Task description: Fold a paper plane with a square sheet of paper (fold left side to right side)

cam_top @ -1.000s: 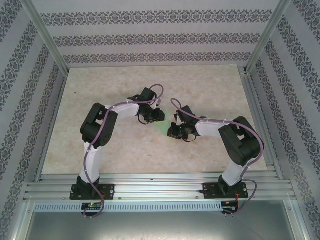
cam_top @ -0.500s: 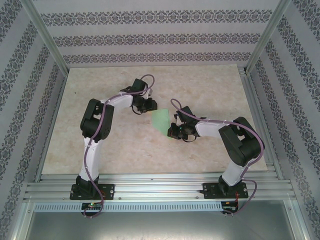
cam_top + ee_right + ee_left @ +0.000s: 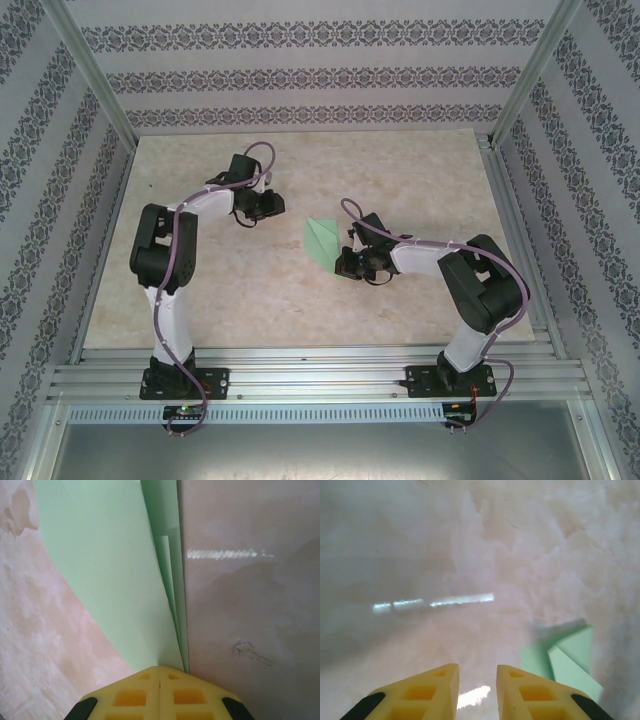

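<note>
The pale mint-green sheet of paper [image 3: 320, 240] lies mid-table, folded into a narrow pointed plane shape with stacked layers along one long edge [image 3: 172, 580]. My right gripper [image 3: 343, 264] is shut, and its yellow fingertips [image 3: 159, 677] rest on the paper's near end. My left gripper [image 3: 274, 207] hovers to the left of the paper, apart from it. Its jaws stand a little open with bare table between them [image 3: 477, 680]. A corner of the paper [image 3: 570, 660] shows ahead and to its right.
The marble-patterned tabletop [image 3: 230, 280] is bounded by patterned walls and a metal frame [image 3: 520, 250]. An aluminium rail [image 3: 320, 375] runs along the near edge, where both arm bases are bolted.
My left gripper has pulled away from the paper toward the upper left, leaving the folded sheet uncovered. The right gripper has stayed in place on the paper.
</note>
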